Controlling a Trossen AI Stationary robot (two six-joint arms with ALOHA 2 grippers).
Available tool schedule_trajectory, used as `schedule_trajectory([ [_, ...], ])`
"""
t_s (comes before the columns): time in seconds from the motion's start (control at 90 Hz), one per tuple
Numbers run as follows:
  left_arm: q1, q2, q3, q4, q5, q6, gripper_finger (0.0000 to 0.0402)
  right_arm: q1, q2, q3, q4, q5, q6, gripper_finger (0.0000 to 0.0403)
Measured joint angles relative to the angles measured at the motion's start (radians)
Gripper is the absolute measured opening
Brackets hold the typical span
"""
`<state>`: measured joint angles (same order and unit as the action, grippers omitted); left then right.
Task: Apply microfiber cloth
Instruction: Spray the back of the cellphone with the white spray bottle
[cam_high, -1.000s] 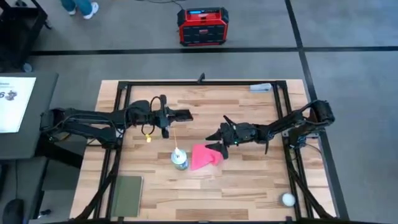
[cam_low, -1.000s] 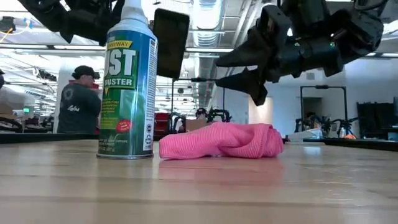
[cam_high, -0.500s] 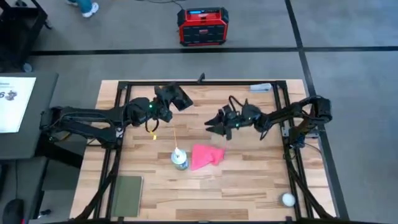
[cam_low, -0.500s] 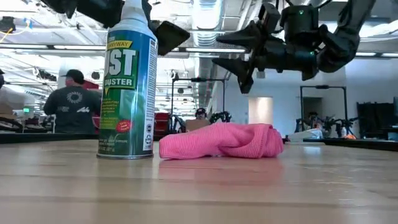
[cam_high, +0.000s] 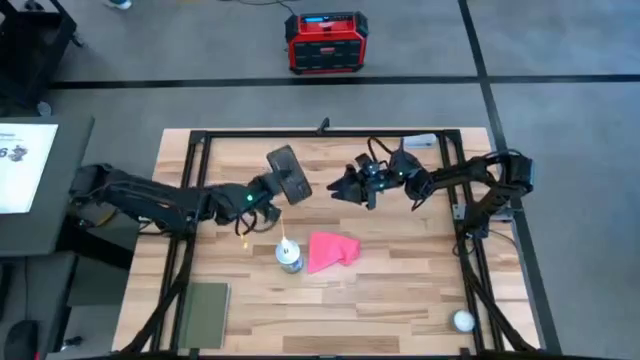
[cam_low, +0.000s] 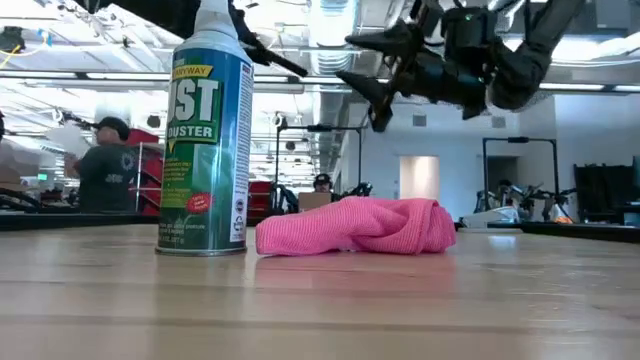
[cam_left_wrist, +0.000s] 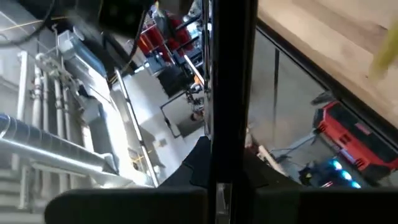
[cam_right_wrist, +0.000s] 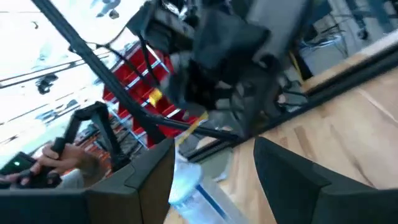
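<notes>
At the counter's (cam_high: 400, 300) near left corner lies a dull green pad (cam_high: 205, 314), well clear of the work. The left gripper (cam_high: 272, 188) has its fingers clamped on a black phone (cam_high: 287, 174), held raised above the counter, probably to offer its face for wiping. Below it stands the duster can (cam_high: 289, 256) with its thin straw pointing up, and just off the can's right side the microfiber cloth (cam_high: 333, 250) lies bunched on the wood, held by nothing. To the right of the phone, the right gripper (cam_high: 345, 187) hangs in the air with fingers apart and empty, facing the phone rather than the cloth. Open counter lies in front of and to the right of the cloth, giving room to descend; the can crowds its left edge. A white ball (cam_high: 462, 320) sits by the near right corner.
</notes>
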<state>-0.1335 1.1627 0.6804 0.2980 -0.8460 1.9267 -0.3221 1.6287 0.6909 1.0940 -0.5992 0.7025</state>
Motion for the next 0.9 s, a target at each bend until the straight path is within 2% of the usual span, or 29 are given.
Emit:
schedule_trajectory([
  [0.333,-0.108,0.079,0.003,0.125,-0.022,0.065,0.0,0.004,0.012,0.15,-0.195,-0.038,-0.035,0.0207],
  [0.578,-0.122,0.083,0.029,0.127,-0.042,0.099,0.0,0.041,0.013,0.172,-0.24,-0.058,-0.018,0.0207],
  [0.9,-0.127,0.083,0.037,0.14,-0.033,0.113,0.0,0.074,0.013,0.172,-0.27,-0.033,-0.021,0.0206],
])
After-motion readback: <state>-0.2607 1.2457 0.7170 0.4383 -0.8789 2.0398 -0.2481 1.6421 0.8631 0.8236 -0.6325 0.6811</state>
